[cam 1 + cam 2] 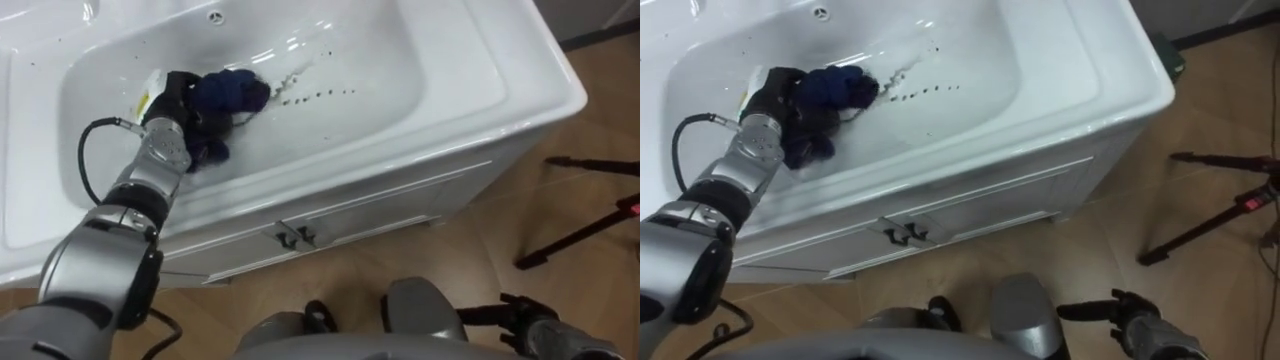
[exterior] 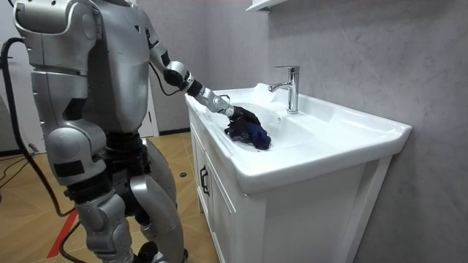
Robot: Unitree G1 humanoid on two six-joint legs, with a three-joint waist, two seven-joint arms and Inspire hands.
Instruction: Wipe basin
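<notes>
Left hand [image 1: 176, 102] clutches dark cloth [image 1: 233, 93] in basin [image 1: 400, 70]

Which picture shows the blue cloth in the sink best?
The left eye view: it looks straight down on the dark blue cloth, bunched in the left hand in the basin. The right eye view shows much the same. The room view shows it from the side, smaller, beyond the rim.

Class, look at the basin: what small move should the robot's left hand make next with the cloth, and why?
Probably slide the left hand, which grips the dark blue cloth, towards the robot's right along the floor of the basin. A row of dark specks lies just beside the cloth, not yet wiped. The right hand hangs low, idle.
</notes>
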